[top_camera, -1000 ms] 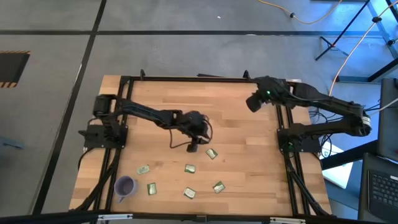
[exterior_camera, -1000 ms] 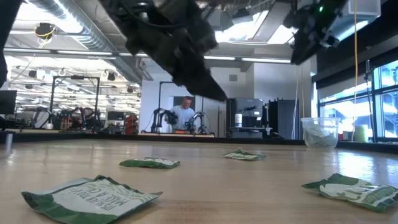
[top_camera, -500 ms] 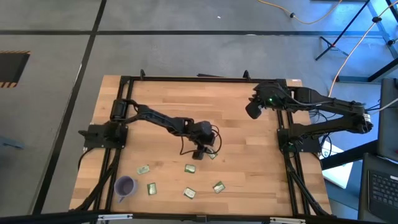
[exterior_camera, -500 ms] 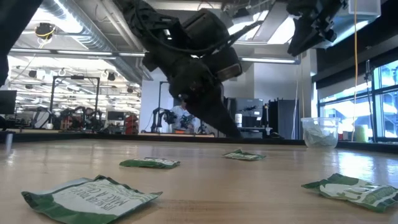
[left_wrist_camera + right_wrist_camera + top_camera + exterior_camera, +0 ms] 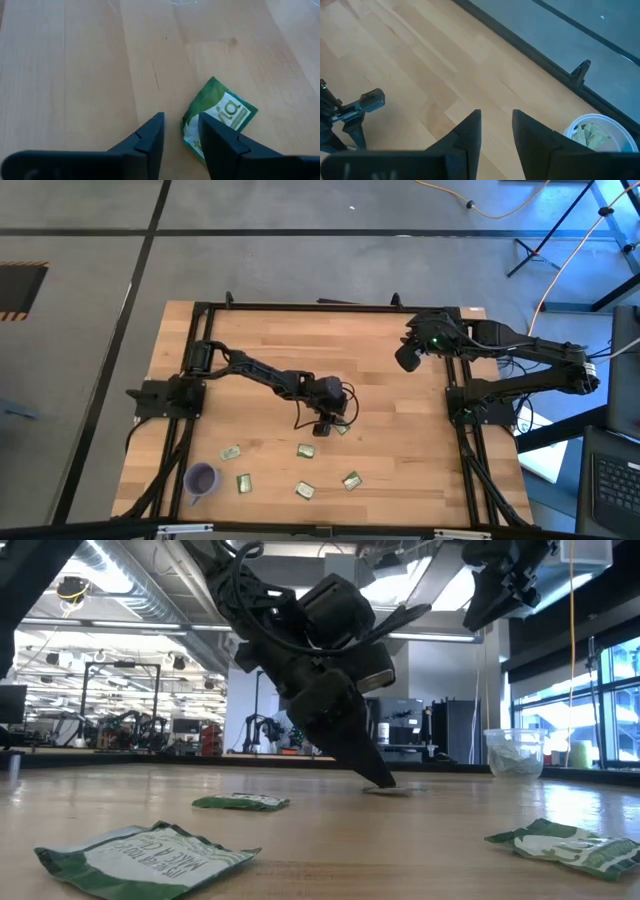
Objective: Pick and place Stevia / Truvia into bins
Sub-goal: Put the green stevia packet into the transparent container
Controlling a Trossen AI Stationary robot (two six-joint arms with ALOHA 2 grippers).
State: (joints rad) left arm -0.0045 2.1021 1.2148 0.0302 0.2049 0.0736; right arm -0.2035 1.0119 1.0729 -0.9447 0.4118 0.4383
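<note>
Several green and white Stevia sachets lie flat on the wooden table (image 5: 250, 330). One sachet (image 5: 220, 112) (image 5: 341, 428) lies at the tips of my left gripper (image 5: 181, 135) (image 5: 325, 425). That gripper is open and slants down to the tabletop, and the sachet's crumpled near corner sits between its fingers. My right gripper (image 5: 496, 125) (image 5: 407, 355) hangs open and empty, high over the far right. The purple cup (image 5: 202, 478) stands at the near left. The translucent white cup (image 5: 597, 132) (image 5: 515, 753) stands at the far right edge with sachets inside. My left gripper slants down from the table's left onto the sachet's near corner (image 5: 192, 131), which lies flat on the table between the open fingers. One finger (image 5: 220, 145) covers the sachet's edge. I cannot tell whether it touches the sachet.
Other sachets lie toward the near edge (image 5: 231, 452) (image 5: 243, 482) (image 5: 306, 450) (image 5: 305, 491) (image 5: 351, 479). A black frame rail (image 5: 300, 305) runs around the table. The far half of the wood is bare.
My left gripper has come down to the tabletop and gone slightly toward the near edge, up to the sachet. My right gripper has shifted slightly toward the near edge. The sachets lie where they were.
</note>
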